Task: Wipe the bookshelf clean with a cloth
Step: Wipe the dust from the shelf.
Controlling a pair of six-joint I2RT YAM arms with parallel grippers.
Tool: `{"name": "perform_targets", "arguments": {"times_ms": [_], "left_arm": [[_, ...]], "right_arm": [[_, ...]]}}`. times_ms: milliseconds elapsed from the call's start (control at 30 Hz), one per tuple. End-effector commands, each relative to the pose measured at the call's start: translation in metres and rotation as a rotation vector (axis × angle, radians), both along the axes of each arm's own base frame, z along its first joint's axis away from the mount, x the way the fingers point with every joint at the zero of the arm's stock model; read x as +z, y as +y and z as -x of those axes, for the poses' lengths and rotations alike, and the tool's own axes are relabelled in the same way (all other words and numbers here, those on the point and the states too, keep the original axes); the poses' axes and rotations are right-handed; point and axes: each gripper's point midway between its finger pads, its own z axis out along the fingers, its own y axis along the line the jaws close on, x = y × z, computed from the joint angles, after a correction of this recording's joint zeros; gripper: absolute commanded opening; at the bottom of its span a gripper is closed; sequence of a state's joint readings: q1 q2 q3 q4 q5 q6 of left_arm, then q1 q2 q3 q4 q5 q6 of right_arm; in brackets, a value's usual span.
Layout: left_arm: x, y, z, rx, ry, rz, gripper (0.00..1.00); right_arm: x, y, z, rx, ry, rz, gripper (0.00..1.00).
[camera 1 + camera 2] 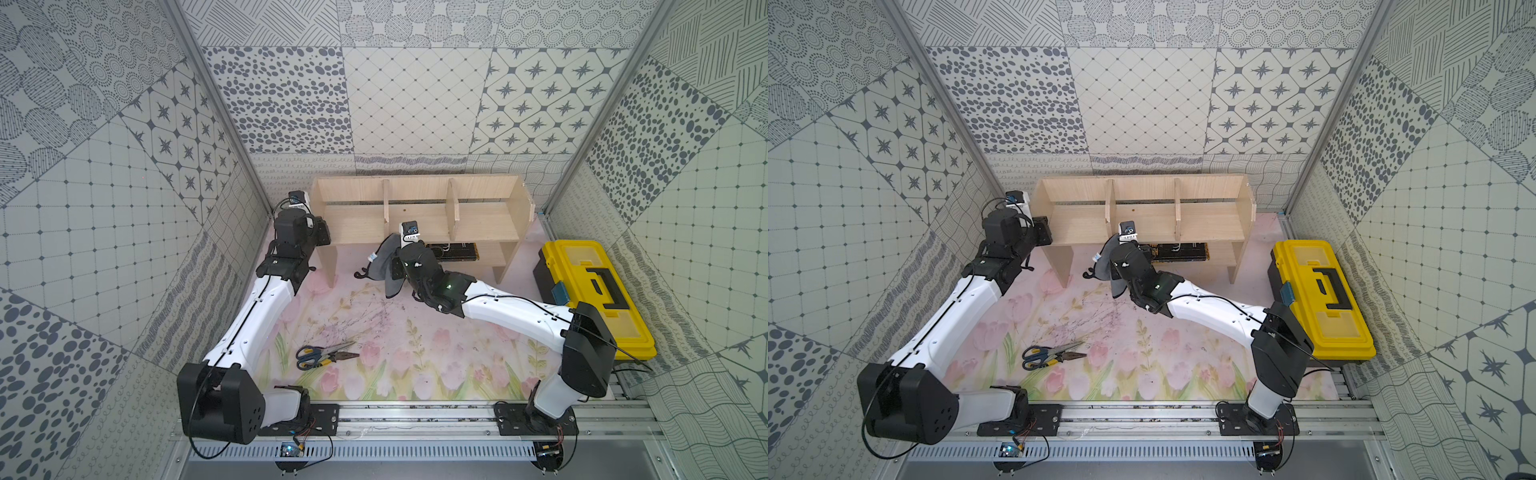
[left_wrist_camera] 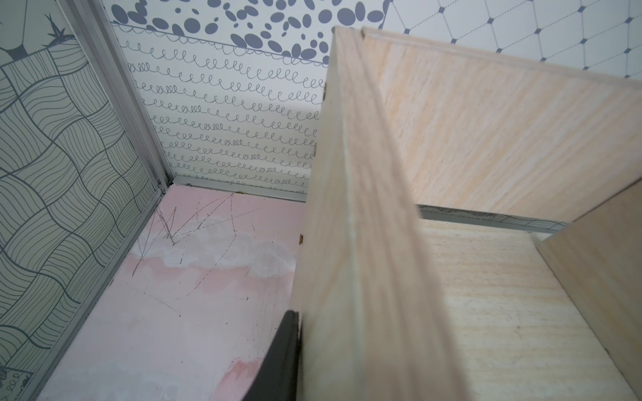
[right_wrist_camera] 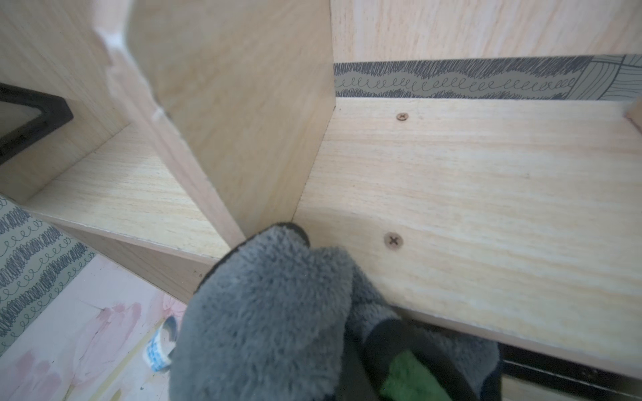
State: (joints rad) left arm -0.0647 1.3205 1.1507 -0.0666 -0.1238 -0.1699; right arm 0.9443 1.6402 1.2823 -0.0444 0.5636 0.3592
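We see the bookshelf (image 1: 482, 218) pinched at its end panel between the left gripper's (image 1: 323, 232) jaws. The right gripper (image 1: 405, 249) is clamped on the cloth (image 3: 264, 312), which lies bunched over its jaws and touches the middle bay's board. The print on the cloth's tag (image 3: 161, 347) is unreadable.

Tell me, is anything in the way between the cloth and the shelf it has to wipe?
No, nothing I can see. The grey cloth sits right at the front edge of the bookshelf, in its middle bay beside a divider. The board ahead of it is bare.
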Motion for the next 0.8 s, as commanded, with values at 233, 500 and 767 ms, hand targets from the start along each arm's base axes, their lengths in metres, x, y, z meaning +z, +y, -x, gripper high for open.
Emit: {"name": "perform_targets", "arguments": {"times_ms": [233,500,767], "left_arm": [[0.004,-0.017,0.004,-0.013,0.002,0.277,0.0],[0.004,-0.015,0.005,-0.001,0.003,0.276,0.0],[0.004,-0.011,0.006,0.03,-0.002,0.304,0.0]], "right_arm": [[-0.088,-0.02,0.003,-0.037,0.151,-0.015,0.0],[-0.065,-0.02,-0.01,-0.055,0.13,-0.083,0.0],[0.024,0.034,0.012,0.1,-0.032,-0.185,0.0]]}}
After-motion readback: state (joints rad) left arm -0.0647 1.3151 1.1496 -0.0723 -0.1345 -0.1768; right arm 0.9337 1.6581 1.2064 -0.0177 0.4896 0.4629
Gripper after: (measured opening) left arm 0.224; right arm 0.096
